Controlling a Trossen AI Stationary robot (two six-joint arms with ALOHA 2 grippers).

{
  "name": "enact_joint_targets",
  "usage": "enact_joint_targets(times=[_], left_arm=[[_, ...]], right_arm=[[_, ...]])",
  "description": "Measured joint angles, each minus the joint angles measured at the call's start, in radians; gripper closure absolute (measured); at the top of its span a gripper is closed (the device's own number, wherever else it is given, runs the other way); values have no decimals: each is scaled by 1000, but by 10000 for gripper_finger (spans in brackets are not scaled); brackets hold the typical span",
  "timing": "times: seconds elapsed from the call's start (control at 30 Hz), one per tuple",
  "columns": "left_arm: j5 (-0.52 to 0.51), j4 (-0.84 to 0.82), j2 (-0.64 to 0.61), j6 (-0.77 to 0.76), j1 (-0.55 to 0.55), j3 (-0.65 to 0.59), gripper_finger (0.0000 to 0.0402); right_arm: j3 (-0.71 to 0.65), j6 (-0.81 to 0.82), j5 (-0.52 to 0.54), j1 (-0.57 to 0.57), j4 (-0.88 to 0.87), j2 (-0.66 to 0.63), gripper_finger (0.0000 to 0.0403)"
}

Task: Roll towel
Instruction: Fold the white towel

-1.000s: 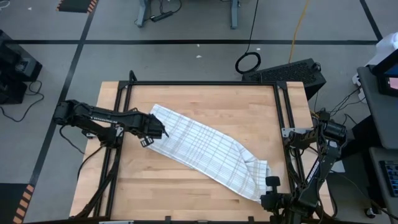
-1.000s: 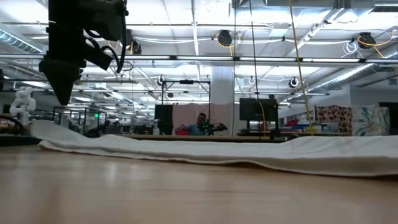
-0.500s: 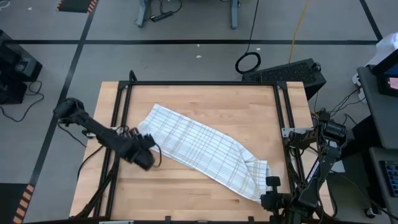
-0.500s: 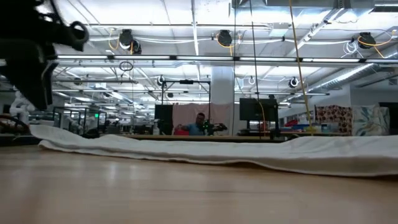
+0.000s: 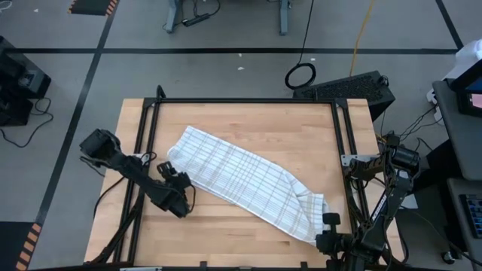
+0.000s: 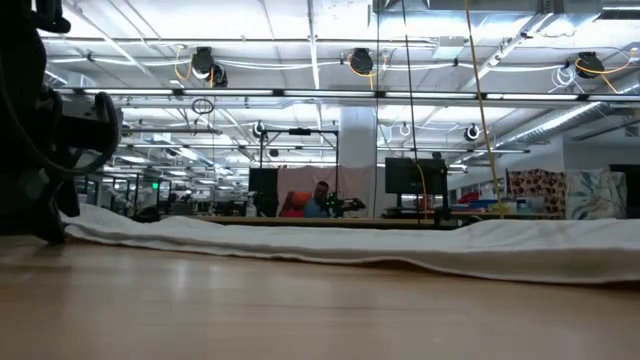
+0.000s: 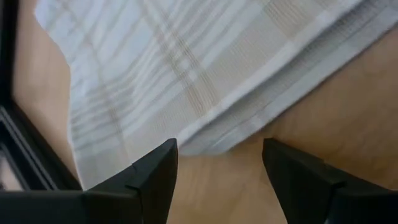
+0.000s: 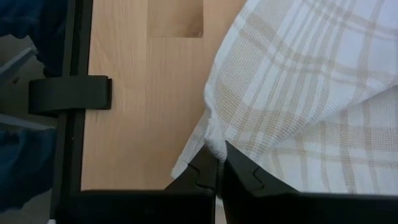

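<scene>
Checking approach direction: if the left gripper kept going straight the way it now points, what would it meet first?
Most likely the towel's folded near edge: the open left gripper faces it across bare table, though depth is unclear.

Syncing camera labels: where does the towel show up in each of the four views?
High view: the towel lies diagonally across the table's middle.
Low view: a long low band across the tabletop.
Left wrist view: folded edge just ahead of the open left hand.
Right wrist view: its corner at the shut right hand.
Shared landmark: the wooden tabletop.
</scene>
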Motion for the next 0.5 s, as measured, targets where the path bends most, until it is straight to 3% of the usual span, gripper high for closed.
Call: enact_joint_targets(times=[0.27, 0.5], left_arm=[[-132, -37, 54, -10, 32, -4, 160], [-300, -244, 52, -51, 109, -5, 160]], right_arm=[[0, -1, -3, 0, 0, 0, 403], [0, 6, -20, 0, -7, 0, 403]])
